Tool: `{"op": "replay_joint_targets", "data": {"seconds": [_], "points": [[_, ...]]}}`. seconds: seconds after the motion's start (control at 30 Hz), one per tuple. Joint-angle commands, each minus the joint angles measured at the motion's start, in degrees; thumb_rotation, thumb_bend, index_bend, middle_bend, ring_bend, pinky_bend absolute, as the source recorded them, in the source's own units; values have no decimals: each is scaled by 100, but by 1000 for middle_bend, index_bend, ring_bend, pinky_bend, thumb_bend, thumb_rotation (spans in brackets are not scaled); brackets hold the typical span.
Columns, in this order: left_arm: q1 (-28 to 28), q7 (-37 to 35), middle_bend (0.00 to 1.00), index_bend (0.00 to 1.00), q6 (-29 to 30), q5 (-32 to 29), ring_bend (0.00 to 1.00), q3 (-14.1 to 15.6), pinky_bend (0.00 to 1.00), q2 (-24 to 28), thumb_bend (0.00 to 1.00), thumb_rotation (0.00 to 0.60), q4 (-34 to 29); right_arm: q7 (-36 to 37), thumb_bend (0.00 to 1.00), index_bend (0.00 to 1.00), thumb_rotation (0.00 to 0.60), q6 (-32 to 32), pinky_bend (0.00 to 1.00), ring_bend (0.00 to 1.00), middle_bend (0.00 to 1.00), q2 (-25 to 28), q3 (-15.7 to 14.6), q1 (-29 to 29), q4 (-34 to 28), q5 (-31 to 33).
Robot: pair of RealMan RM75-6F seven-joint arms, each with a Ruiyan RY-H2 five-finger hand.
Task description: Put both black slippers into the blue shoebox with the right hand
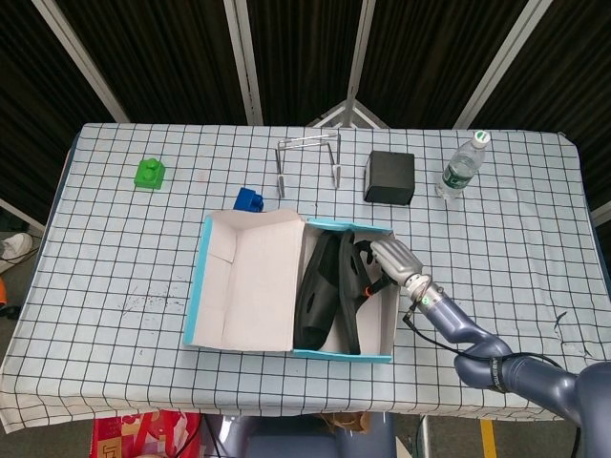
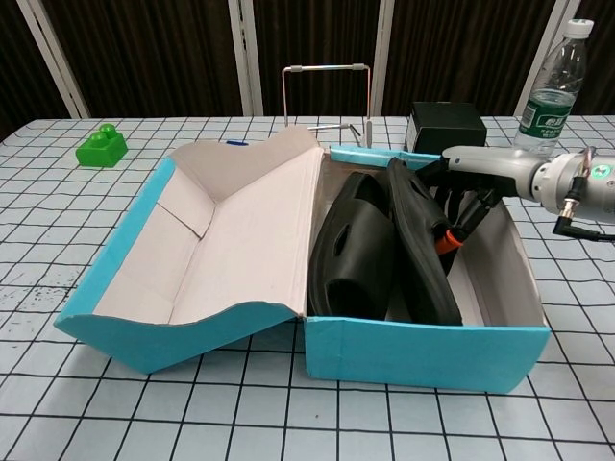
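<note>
The blue shoebox (image 1: 345, 354) (image 2: 423, 356) stands near the table's front with its lid (image 1: 243, 281) (image 2: 221, 240) folded open to the left. Both black slippers are inside it. One slipper (image 1: 320, 286) (image 2: 351, 252) leans against the lid side. The other slipper (image 1: 351, 291) (image 2: 418, 250) stands on its edge beside it. My right hand (image 1: 382, 259) (image 2: 469, 192) reaches in over the box's right wall. Its fingers and thumb hold the standing slipper by its strap, from the right. The left hand appears in neither view.
Along the far side stand a green block (image 1: 149, 173) (image 2: 102, 146), a small blue block (image 1: 250, 199), a metal wire rack (image 1: 308, 162) (image 2: 327, 96), a black box (image 1: 389, 176) (image 2: 444, 125) and a water bottle (image 1: 462, 167) (image 2: 553, 82).
</note>
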Motion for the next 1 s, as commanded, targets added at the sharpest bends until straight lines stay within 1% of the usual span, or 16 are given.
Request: {"op": "replay_joint_targets", "data": {"seconds": [0.03, 0.13, 0.37, 0.47, 0.53, 0.6, 0.77, 0.9, 1.0], "points": [[5, -22, 2, 155, -3, -16, 0, -10, 23, 6, 707, 600, 5, -746, 157, 698, 600, -104, 427, 438, 501, -18, 119, 81, -204, 509], [4, -46, 2, 156, -18, -21, 0, -9, 23, 12, 706, 600, 11, -1061, 157, 698, 600, -98, 427, 438, 501, 31, 179, 88, -344, 767], [-4, -55, 2, 156, -31, -7, 0, 2, 22, 10, 706, 600, 5, -1457, 157, 689, 600, -16, 427, 438, 501, 202, 350, 95, -692, 1220], [-1, -62, 2, 156, -34, -11, 0, 2, 23, 13, 706, 600, 1, -1622, 157, 581, 600, -84, 427, 437, 498, 330, 395, 132, -892, 1437], [-2, -67, 2, 156, -41, -13, 0, 3, 22, 16, 706, 600, -2, -1717, 156, 478, 600, -148, 427, 422, 461, 428, 421, 164, -1027, 1594], [-3, -76, 2, 156, -54, -15, 0, 6, 23, 18, 706, 600, -1, -1826, 157, 416, 600, -232, 427, 405, 408, 532, 424, 206, -1143, 1753], [-5, -97, 1, 157, -75, -25, 0, 7, 23, 22, 706, 600, 3, -2136, 157, 296, 600, -403, 427, 373, 274, 756, 375, 333, -1370, 2121], [-7, -101, 1, 158, -87, -18, 0, 16, 22, 30, 706, 600, -9, -2388, 148, 185, 600, -650, 427, 346, 168, 968, 262, 497, -1526, 2406], [-6, -97, 1, 159, -93, -13, 0, 24, 23, 38, 706, 600, -21, -2567, 124, 127, 600, -871, 427, 342, 124, 1118, 143, 654, -1625, 2635]]}}
